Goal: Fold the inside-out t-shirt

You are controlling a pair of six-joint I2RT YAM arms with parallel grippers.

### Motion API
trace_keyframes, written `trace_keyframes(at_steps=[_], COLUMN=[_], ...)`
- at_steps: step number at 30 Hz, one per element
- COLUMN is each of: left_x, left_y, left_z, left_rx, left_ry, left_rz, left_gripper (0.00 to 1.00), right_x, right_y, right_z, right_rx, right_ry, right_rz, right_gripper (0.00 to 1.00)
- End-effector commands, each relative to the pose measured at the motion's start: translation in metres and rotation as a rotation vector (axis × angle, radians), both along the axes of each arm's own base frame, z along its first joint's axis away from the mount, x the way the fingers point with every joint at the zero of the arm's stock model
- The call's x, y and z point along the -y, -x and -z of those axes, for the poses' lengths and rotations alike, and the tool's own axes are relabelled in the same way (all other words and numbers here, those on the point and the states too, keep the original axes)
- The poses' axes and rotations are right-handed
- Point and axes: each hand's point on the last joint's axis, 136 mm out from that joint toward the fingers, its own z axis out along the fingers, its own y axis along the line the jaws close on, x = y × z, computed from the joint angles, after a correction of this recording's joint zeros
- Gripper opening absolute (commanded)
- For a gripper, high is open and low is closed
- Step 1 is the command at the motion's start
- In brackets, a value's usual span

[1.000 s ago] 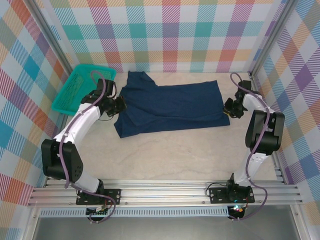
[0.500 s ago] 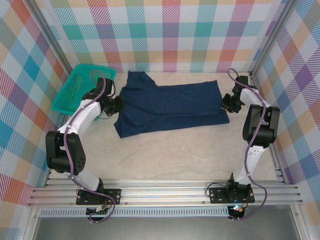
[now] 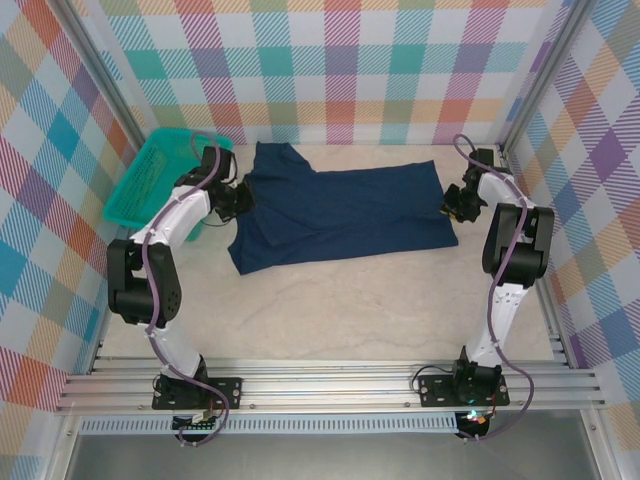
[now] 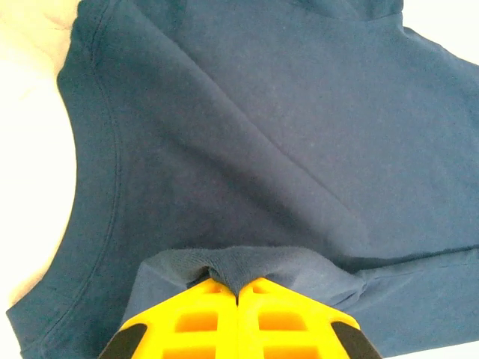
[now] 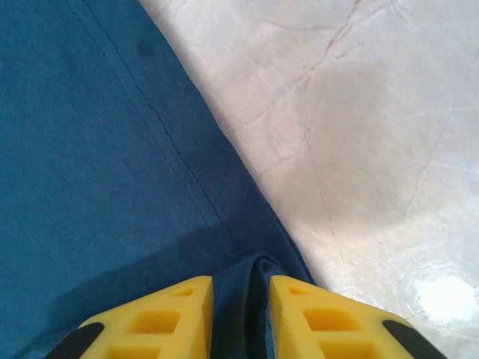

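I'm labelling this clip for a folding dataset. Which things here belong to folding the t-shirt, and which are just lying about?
In the job:
navy t-shirt, spread on the table
left claw, shut on a fold of it
right claw, the shirt's hem between its fingers

Lying about:
teal mesh basket, at the far-left corner

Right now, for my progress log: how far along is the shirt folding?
Done: the t-shirt lies flat on the table, seemingly folded once lengthwise. In hand: the left gripper pinches its sleeve end; its hem sits in the right gripper. Left: the crosswise folds.
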Motion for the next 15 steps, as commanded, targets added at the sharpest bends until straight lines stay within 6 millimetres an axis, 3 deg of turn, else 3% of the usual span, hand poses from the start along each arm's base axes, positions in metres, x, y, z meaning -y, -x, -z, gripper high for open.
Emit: trace_keyframes(at_steps=[1, 9, 15], left_x=[-0.004, -0.003, -0.004], left_y=[-0.019, -0.043, -0.054], left_z=[-0.008, -0.021, -0.031], left_rx=[0.032, 0.062, 0.081], left_ry=[0.012, 0.034, 0.042], left_rz=[-0.005, -0.005, -0.005], left_gripper=[0.00, 0.00, 0.00], right_x=[-0.003, 0.000, -0.008], right_y=[-0.009, -0.007, 0.004], right_z=[-0.009, -0.031, -0.027], right_rx=[0.017, 0.075, 0.086], right_ry=[-0.001, 0.033, -0.005], right_rz=[-0.014, -0.024, -0.025], right_gripper=[0.29, 0.43, 0.45])
